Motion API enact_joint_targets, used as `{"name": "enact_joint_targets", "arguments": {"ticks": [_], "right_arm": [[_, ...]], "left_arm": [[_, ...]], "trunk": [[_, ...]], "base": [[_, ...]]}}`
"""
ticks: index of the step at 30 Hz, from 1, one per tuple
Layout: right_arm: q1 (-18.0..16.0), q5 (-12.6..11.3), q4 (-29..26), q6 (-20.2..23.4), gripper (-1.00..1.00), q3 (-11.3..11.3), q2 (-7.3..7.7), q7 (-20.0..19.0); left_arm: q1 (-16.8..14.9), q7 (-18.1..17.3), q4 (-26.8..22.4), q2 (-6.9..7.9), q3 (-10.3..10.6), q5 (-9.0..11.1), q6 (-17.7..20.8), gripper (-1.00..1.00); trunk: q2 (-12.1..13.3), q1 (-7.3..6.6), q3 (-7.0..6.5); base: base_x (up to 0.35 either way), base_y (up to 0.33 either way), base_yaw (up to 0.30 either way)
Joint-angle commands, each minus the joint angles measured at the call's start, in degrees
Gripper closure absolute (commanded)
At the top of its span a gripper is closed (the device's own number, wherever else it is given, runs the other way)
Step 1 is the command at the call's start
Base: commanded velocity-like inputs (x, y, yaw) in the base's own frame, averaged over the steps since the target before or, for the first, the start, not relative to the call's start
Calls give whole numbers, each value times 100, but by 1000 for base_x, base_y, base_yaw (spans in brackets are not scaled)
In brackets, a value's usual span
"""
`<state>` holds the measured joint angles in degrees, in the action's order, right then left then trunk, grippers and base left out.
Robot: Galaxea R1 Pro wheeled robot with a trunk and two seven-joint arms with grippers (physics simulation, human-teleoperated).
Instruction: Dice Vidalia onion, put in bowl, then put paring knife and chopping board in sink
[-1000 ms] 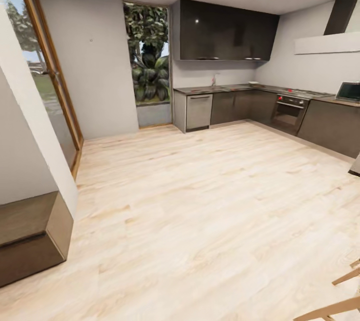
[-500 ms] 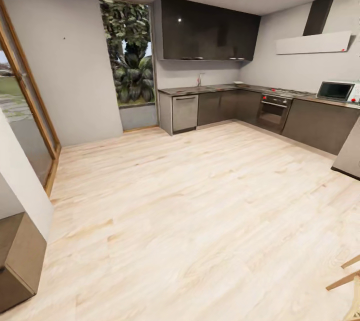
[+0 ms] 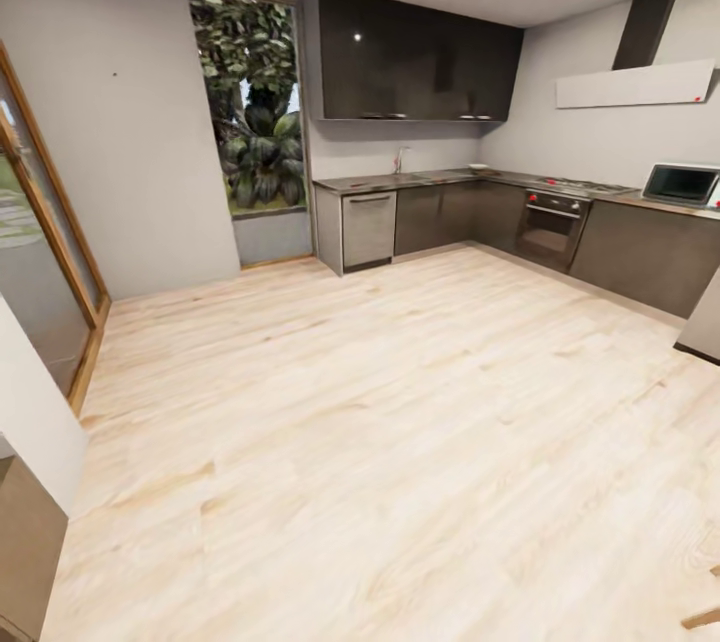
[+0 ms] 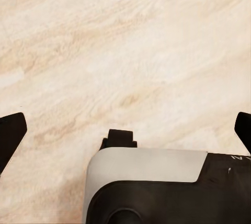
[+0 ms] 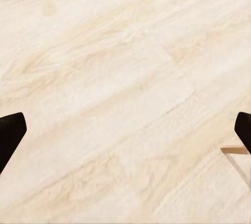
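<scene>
Grey countertop (image 3: 440, 178) far across floor; both pincers spread wide.

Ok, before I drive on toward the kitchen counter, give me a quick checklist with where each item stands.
1. Route: the wooden floor toward the countertop looks free of obstacles: ok.
2. Target in sight: the tap marks the sink at the far counter: ok.
3. Onion, board, knife, bowl located: too far and small to tell: cannot tell.
4. Left gripper: fingers wide apart, nothing between them, floor below: ok.
5. Right gripper: fingers wide apart, nothing held: ok.
6. Side clearance: a white wall panel stands close on the left: cannot tell.
</scene>
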<state>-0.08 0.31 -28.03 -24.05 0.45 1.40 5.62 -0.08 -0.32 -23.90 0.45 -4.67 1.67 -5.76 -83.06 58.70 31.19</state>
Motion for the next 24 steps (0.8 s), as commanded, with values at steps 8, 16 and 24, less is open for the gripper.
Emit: {"name": "enact_joint_targets", "arguments": {"ticks": [8,16,24], "right_arm": [[-1,4,-1,-12,-100,0,0,18],[-1,4,-1,-12,-100,-1,2,18],[-1,4,-1,-12,-100,-1,2,18]], "left_arm": [[-1,-3,0,-1,-7,16,-13,-100],[-1,-3,0,-1,-7,17,-13,-100],[-1,-3,0,-1,-7,16,-13,-100]], "trunk": [[-2,3,4],[-2,3,4],[-2,3,4]], "base": [[320,0,0],[320,0,-20],[320,0,-107]]}}
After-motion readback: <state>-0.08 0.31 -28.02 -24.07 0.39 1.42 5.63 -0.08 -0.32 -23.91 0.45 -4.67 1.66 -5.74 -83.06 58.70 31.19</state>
